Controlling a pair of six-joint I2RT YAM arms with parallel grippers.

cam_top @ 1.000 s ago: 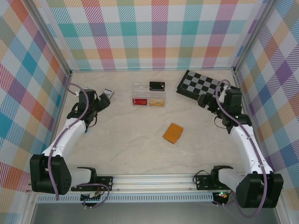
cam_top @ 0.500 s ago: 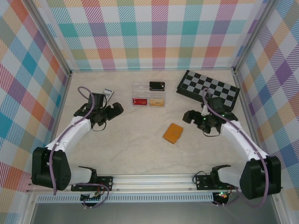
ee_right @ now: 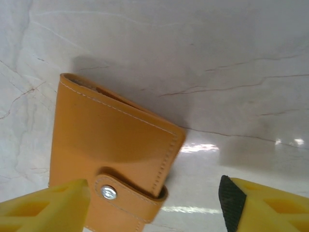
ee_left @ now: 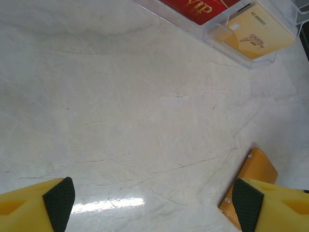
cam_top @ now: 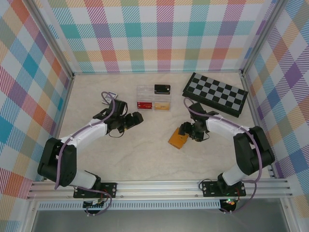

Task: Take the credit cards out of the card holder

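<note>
Card holder [ee_right: 111,145] lies beneath wide-spread right gripper [ee_right: 154,200].

My left fingers [ee_left: 24,212] look like hard yellow plastic, matt, with black pads [ee_left: 60,197] that seem rubbery and finely grained. Same on my right fingers [ee_right: 275,208]: yellow plastic, dark pad [ee_right: 231,198]. Under me the card holder [ee_right: 106,140] reads as smooth orange-tan leather or a leather-look stuff, with a soft sheen, pale stitching along the edges and a shiny metal snap [ee_right: 108,192] on its strap. The table [ee_left: 120,111] is pale, marble-look, polished, throwing back bright glare. The box [ee_left: 241,60] is clear glossy plastic; the red card [ee_left: 198,6] inside shines. The chessboard [cam_top: 216,94] looks matt. The rail [cam_top: 159,186] is bare ribbed metal.
</note>
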